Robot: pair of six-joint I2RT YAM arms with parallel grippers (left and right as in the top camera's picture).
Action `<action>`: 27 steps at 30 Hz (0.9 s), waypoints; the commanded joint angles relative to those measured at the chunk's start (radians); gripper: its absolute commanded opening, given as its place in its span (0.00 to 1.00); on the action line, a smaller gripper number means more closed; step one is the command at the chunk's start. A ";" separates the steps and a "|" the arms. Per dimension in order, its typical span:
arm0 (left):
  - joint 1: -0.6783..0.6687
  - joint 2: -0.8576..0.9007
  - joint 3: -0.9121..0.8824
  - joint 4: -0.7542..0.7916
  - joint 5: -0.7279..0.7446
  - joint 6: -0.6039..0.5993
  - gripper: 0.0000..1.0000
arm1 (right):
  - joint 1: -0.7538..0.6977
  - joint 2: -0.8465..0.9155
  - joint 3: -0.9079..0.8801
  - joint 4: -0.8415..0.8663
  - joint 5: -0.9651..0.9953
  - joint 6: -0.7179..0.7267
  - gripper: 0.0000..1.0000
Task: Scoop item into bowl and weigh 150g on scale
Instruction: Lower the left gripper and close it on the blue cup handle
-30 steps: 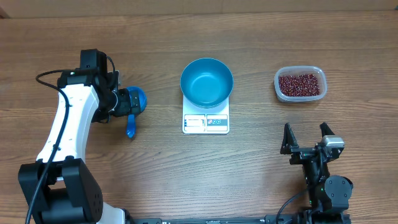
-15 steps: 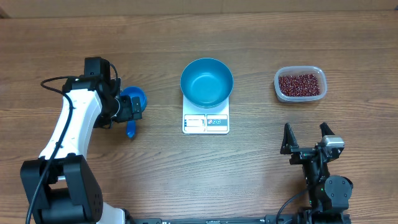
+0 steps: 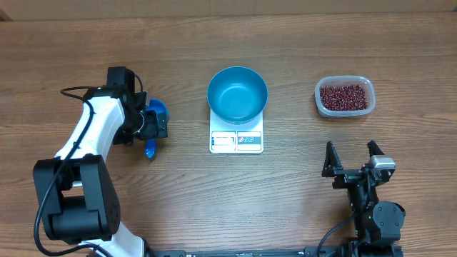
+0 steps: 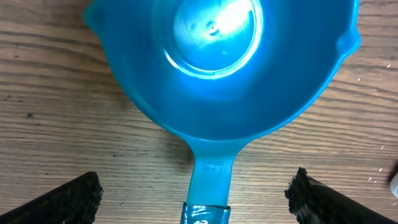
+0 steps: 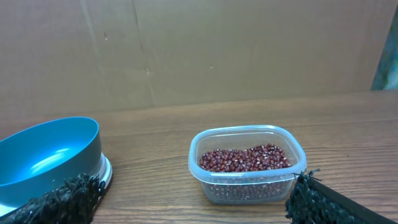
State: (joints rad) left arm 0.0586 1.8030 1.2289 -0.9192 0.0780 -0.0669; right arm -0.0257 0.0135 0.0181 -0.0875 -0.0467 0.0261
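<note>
The blue bowl (image 3: 237,94) stands on the white scale (image 3: 236,141) at mid-table; its inside shows nothing in it. Dark red-brown beans (image 3: 345,96) fill a clear plastic tub (image 3: 364,84) at the right. A small blue scoop (image 3: 156,109) lies left of the scale, handle (image 3: 149,149) pointing toward the front. My left gripper (image 3: 152,132) hovers open over it; in the left wrist view the handle (image 4: 210,180) runs between the wide-apart fingertips (image 4: 68,199), untouched. My right gripper (image 3: 352,157) stands open near the front right, facing the tub (image 5: 249,165) and bowl (image 5: 46,158).
Bare wooden table lies between the scale and the tub, and along the front. A brown cardboard wall (image 5: 199,50) closes off the far side. The left arm's white link (image 3: 89,132) stretches from the front left toward the scoop.
The left arm has swung right and its gripper now sits over the scoop, hiding more of the cup. Its jaws stay open. The right arm, bowl and tub have not moved.
</note>
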 commanded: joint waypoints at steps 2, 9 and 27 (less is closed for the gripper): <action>-0.008 0.008 -0.010 0.008 0.006 0.045 1.00 | -0.002 -0.010 -0.010 0.006 0.000 -0.001 1.00; -0.008 0.008 -0.010 0.010 0.035 0.098 0.99 | -0.002 -0.010 -0.010 0.006 0.000 -0.001 1.00; -0.011 0.008 -0.010 0.061 0.035 0.098 1.00 | -0.002 -0.010 -0.010 0.006 0.000 -0.001 1.00</action>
State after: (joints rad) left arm 0.0586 1.8030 1.2289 -0.8627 0.0975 0.0082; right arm -0.0257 0.0135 0.0181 -0.0864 -0.0471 0.0254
